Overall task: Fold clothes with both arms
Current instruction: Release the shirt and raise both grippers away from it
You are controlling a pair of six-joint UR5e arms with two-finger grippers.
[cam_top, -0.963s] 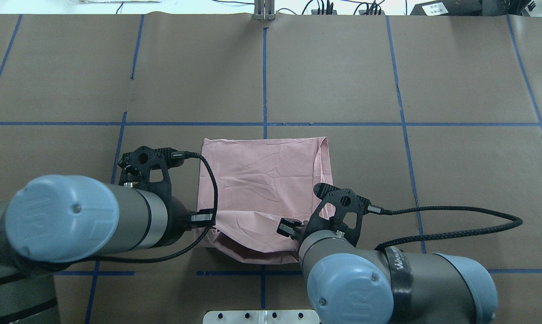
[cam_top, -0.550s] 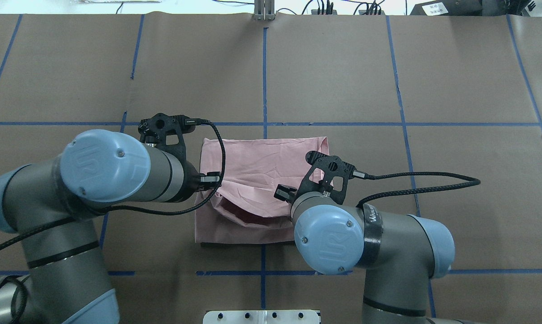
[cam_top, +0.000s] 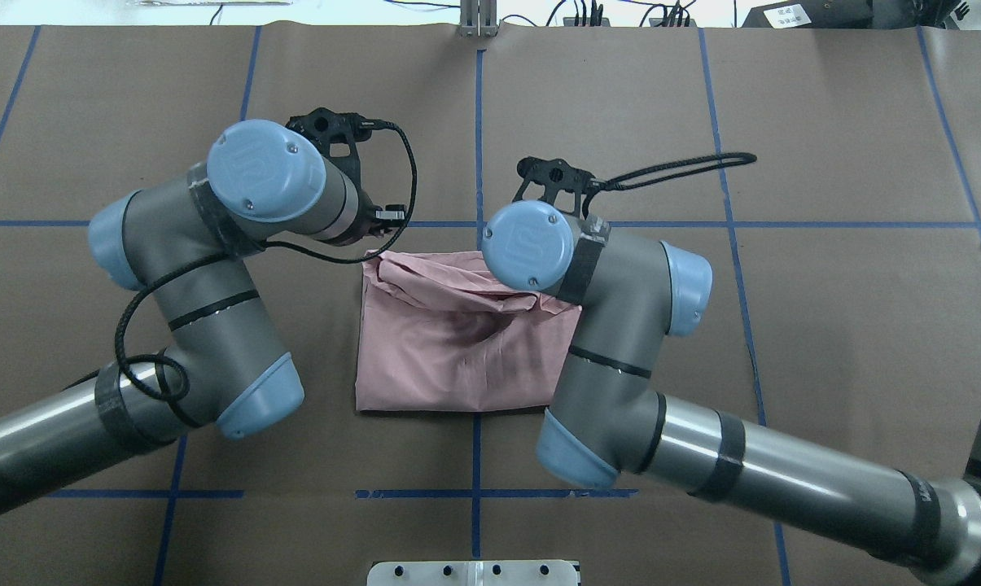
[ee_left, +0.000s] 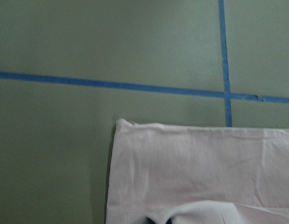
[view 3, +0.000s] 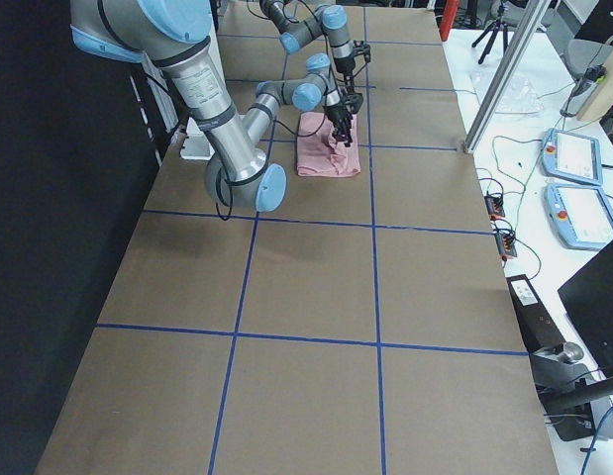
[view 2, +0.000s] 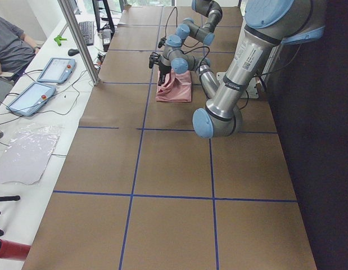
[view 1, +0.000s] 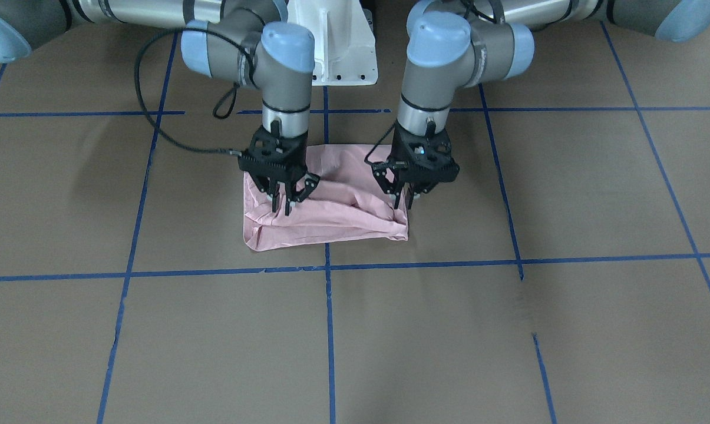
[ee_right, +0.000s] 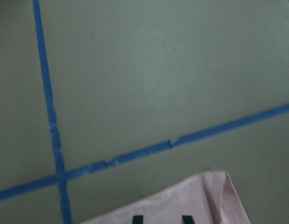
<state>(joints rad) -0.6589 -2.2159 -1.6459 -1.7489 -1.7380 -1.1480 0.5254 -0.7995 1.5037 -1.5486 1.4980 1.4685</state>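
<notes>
One left pincer and one right pincer both let go of one pink T-shirt.

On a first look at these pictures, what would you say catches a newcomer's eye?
The pale pink T-shirt stands out at once, lying half-folded near the middle of the brown table with its blue tape grid. Right over it, the left gripper and right gripper hover with their fingers opening, the released cloth lying below them.
</notes>
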